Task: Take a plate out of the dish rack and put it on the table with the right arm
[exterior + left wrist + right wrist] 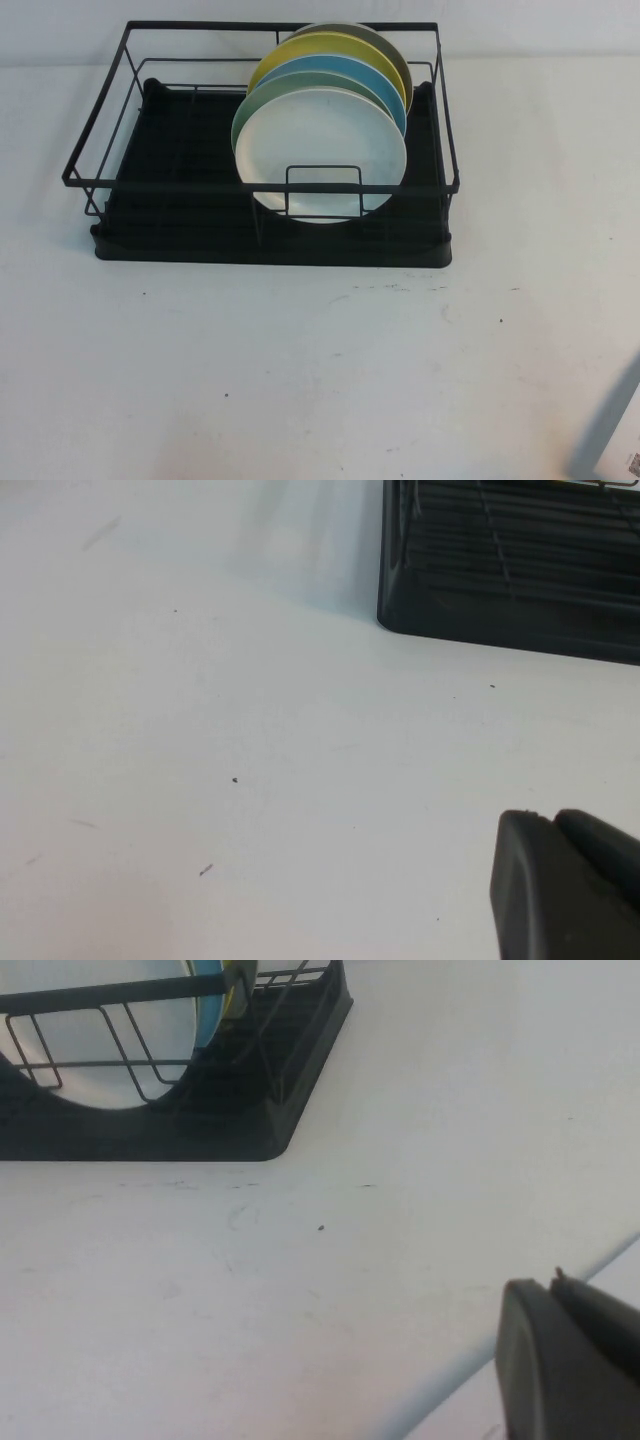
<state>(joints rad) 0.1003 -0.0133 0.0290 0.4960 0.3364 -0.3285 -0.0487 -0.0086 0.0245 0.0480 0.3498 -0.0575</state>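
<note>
Standing upright on edge in the dish rack (pixel 270 215), the white plate (pixel 322 152) is the frontmost of a row of plates, on the rack's right half. Directly behind it stands a pale mint-green plate (pixel 243 112), then a light blue plate (pixel 352 72), a yellow plate (pixel 300 48) and an olive plate (pixel 392 48). The black wire rack sits on the white, speckled worktop (pixel 300 370). The left tool (pixel 565 885) shows only as a dark edge above bare worktop, near a front corner of the rack; it is closed, holding nothing. The right tool (pixel 570 1360) is likewise a dark edge, near the rack's other front corner, also closed and empty.
</note>
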